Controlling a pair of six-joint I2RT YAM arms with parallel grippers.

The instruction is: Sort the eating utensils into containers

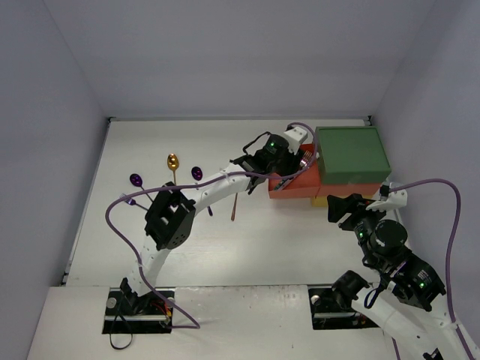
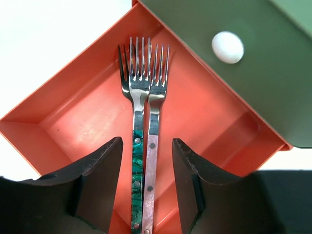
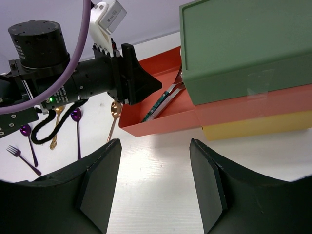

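White table [image 1: 150, 150], left gripper [image 2: 146, 148] over red-orange drawer [image 2: 63, 114]

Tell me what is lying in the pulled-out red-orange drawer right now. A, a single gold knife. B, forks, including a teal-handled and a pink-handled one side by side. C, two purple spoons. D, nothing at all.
B: the left wrist view shows the teal-handled fork and the pink-handled fork lying side by side on the floor of the red-orange drawer.
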